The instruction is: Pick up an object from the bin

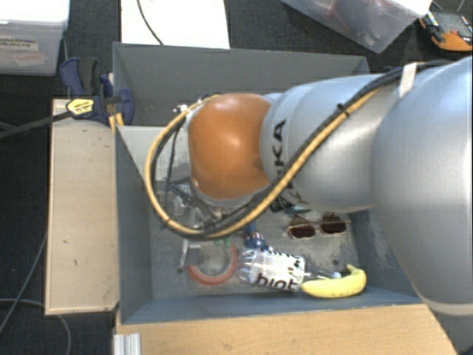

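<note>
My gripper [191, 211] shows partly under the orange wrist cover, low over the left half of the bin floor. Just below it lies a red-orange ring [211, 274] with a clear rim. Right of the ring, a crumpled clear plastic bottle [275, 271] with black lettering rests on its side. A small blue piece [255, 240] sits just above the bottle, close to the gripper. Whether the gripper has anything in it is hidden by the cover.
A yellow banana [337, 284] lies along the bin's front wall at the right. A pair of brown-lensed sunglasses [316, 228] sits behind it, under the arm. The arm and its cable loop cover much of the bin.
</note>
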`<state>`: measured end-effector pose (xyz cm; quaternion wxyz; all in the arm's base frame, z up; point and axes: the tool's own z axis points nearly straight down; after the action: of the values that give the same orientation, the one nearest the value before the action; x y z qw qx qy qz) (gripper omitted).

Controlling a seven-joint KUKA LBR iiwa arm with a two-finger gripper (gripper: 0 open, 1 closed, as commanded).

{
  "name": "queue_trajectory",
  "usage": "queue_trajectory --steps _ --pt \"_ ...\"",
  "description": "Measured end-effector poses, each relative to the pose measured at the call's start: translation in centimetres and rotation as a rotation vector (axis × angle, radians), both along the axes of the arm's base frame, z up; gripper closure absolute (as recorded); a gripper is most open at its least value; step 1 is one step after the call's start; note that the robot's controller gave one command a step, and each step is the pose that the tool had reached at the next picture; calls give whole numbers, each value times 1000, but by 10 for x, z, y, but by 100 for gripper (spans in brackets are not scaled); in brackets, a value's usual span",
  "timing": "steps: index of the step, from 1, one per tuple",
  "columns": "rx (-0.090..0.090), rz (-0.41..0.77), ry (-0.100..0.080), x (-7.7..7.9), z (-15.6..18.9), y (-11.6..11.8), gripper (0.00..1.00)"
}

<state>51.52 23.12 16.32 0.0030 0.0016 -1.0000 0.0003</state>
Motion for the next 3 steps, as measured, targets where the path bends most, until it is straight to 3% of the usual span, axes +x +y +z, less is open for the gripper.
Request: queue_trajectory --steps 1,2,3 --pt "2 -6 -8 2 4 -1 0" --pt "-2 66 -1 46 -96 -66 0" --pt "6 40 -11 44 -93 -57 0"
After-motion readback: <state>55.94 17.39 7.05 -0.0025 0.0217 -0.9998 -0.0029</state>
